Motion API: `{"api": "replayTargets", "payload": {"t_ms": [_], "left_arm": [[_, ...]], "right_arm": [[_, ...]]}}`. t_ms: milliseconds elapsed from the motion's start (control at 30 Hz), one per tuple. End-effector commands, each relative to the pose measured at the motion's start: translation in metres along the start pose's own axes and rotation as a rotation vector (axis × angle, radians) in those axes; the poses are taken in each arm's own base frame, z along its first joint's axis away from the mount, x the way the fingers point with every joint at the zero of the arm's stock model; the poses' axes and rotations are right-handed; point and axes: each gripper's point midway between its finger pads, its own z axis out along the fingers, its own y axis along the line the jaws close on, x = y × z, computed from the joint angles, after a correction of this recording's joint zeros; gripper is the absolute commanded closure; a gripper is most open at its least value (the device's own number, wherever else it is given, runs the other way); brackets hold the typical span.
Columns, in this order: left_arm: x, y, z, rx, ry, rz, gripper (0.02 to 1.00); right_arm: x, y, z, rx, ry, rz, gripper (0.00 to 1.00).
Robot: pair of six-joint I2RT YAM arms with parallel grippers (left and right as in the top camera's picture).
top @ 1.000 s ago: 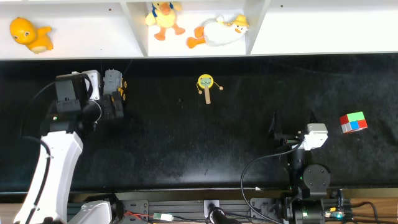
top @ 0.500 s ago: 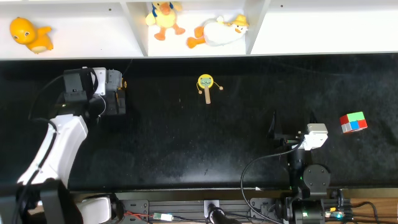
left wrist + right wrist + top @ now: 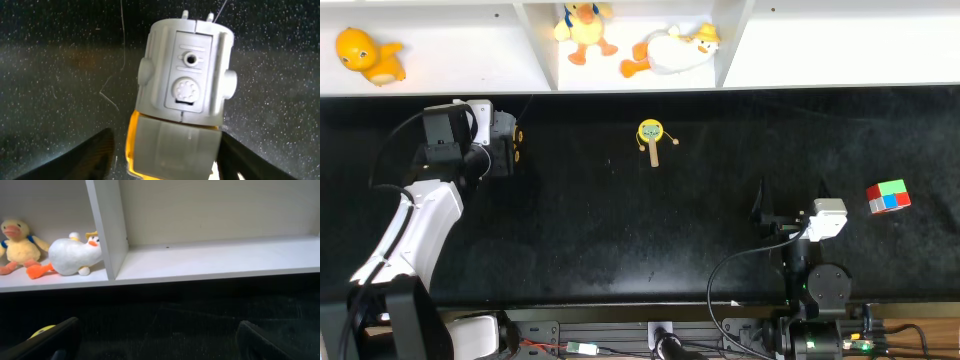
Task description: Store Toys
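Nearer the shelf (image 3: 450, 55) now, my left end effector (image 3: 169, 160) is closing on the tilted toy robot (image 3: 185, 70) low; top-heavy, it could slip free.

No writing, number or sign can be read on anything here. The grey toy robot (image 3: 185, 75) has only moulded marks on its front, namely a small ring, a few short bars and a dial of dots, and none of them forms a letter or a digit.
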Motion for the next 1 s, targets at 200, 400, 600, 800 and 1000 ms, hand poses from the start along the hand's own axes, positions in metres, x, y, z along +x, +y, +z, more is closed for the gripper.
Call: {"api": "replayTargets", "payload": {"t_ms": [200,400,600,800,1000], "left_arm": [[-0.001,-0.006,0.001,0.018,-0.005,0.021,0.581],[-0.005,-0.006,-0.014,0.016,-0.043,0.022,0.614],[0.000,-0.007,-0.057,0.011,-0.147,-0.002,0.623],[-0.012,-0.009,-0.091,0.020,-0.260,-0.056,0.632],[-0.035,-0.019,-0.087,0.093,-0.306,-0.094,0.632]], "right_arm": [[0.004,-0.001,0.000,0.002,0.001,0.005,0.005],[0.004,-0.001,0.000,0.002,0.001,0.005,0.007],[0.004,-0.001,0.000,0.002,0.001,0.005,0.007],[0.004,-0.001,0.000,0.002,0.001,0.005,0.005],[0.004,-0.001,0.000,0.002,0.001,0.005,0.005]]}}
